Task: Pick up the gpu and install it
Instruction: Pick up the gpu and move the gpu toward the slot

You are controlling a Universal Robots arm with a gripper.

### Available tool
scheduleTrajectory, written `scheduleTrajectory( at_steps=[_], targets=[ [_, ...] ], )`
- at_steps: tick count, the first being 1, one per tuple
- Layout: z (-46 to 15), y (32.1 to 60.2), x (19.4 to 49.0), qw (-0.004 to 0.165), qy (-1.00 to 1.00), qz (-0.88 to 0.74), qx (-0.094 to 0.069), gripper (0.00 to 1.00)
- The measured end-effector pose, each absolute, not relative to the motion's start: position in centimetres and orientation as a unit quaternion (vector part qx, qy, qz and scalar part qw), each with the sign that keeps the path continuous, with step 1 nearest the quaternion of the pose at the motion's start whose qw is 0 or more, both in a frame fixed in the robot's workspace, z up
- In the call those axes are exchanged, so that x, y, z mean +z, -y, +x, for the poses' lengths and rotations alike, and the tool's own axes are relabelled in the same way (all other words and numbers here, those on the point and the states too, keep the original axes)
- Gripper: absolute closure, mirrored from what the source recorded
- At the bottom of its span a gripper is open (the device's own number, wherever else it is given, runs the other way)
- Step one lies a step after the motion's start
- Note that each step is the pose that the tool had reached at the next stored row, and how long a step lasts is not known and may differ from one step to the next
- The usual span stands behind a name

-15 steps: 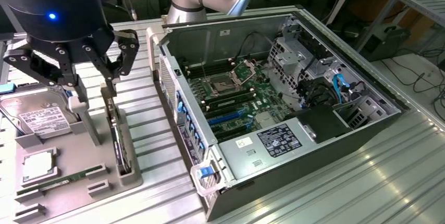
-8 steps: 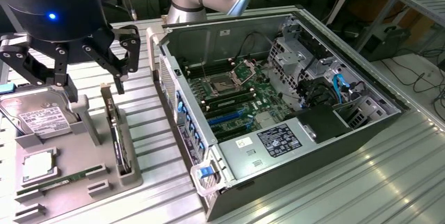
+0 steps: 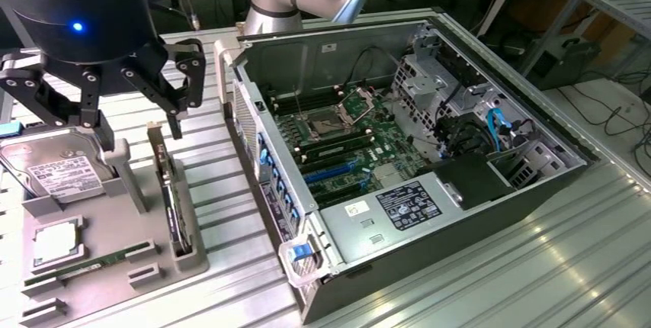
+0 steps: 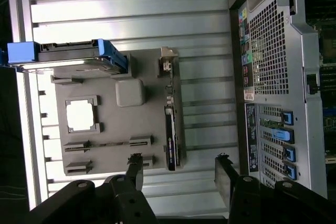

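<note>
Wrist view — fingers (image 4: 135, 174) spread wide above the gpu (image 4: 170, 140) — upright in its tray (image 4: 113, 124).

The pincer (image 3: 139, 131) hangs pointing down, jaws wide apart.

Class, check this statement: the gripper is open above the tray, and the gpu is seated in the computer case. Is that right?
One point is wrong. The gpu is not in the case; it stands on edge in the tray, as the exterior view shows. The gripper is indeed open above the tray.
</note>
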State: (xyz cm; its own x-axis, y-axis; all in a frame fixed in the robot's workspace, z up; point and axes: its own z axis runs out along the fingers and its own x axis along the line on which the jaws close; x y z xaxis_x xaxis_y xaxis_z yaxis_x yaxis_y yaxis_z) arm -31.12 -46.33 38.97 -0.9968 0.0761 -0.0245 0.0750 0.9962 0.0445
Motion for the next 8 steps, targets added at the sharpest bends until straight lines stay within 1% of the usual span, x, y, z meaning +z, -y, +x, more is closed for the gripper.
scheduleTrajectory(
  at_steps=[8],
  targets=[
    [-31.12, 46.33, 38.55, 0.013, -0.999, 0.038, 0.022, 0.34]
  ],
)
